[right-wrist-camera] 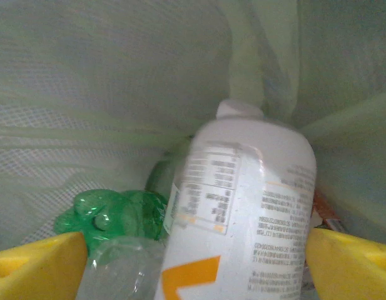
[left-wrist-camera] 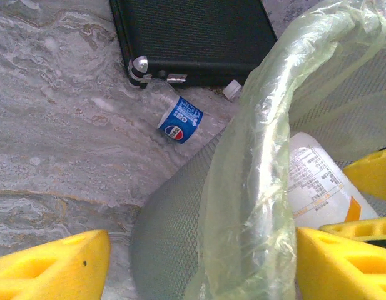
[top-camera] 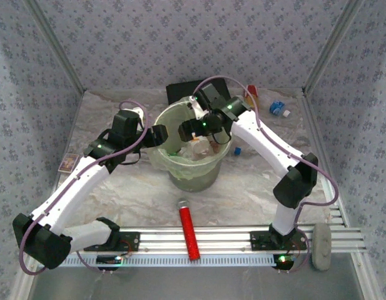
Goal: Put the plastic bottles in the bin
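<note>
The round mesh bin (top-camera: 193, 175) with a translucent yellow-green liner (left-wrist-camera: 255, 156) stands central on the worktop (top-camera: 255, 194), with bare marbled sheet to its left; the left jaws stand open astride its rim. The right jaws hang open in its mouth around a white plastic bottle (right-wrist-camera: 243, 200), its base cut off, above a crumpled green bottle (right-wrist-camera: 114, 215). A clear blue-labelled bottle (left-wrist-camera: 177, 119) lies outside, just beside the black case (left-wrist-camera: 193, 31), one end hidden behind the bin.

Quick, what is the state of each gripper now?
Left gripper: open, straddling the rim of the bin, holding nothing.
Right gripper: open, white bottle loose between its jaws.
</note>
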Controlling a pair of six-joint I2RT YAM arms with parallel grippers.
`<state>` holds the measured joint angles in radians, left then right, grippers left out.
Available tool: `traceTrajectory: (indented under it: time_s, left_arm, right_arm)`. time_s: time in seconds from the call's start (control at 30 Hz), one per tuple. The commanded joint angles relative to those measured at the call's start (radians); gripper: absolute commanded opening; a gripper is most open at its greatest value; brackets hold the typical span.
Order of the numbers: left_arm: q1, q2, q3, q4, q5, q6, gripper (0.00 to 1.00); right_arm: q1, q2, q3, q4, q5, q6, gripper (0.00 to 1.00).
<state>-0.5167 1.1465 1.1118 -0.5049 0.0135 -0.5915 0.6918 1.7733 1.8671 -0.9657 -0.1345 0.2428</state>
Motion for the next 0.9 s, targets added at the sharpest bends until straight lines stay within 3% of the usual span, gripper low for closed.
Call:
traceTrajectory:
  time_s: [0.0, 0.23, 0.43, 0.67, 0.87]
  left_arm:
    - [0.007, -0.001, 0.022, -0.031, 0.002, 0.016, 0.75]
    - [0.007, 0.001, 0.022, -0.029, 0.003, 0.018, 0.76]
    - [0.006, 0.001, 0.026, -0.032, 0.002, 0.022, 0.76]
    - [0.006, 0.001, 0.025, -0.032, 0.002, 0.023, 0.76]
    - [0.006, 0.002, 0.024, -0.034, -0.001, 0.023, 0.76]
  right_arm:
    - [0.003, -0.052, 0.073, -0.013, -0.001, -0.059, 0.94]
    - [-0.013, -0.066, 0.147, -0.047, 0.049, -0.115, 0.97]
    - [-0.088, -0.132, 0.127, -0.031, 0.088, -0.167, 0.97]
    - [-0.301, -0.187, 0.049, 0.024, 0.061, -0.158, 0.97]
    - [-0.541, -0.191, -0.052, 0.127, -0.046, 0.022, 0.97]
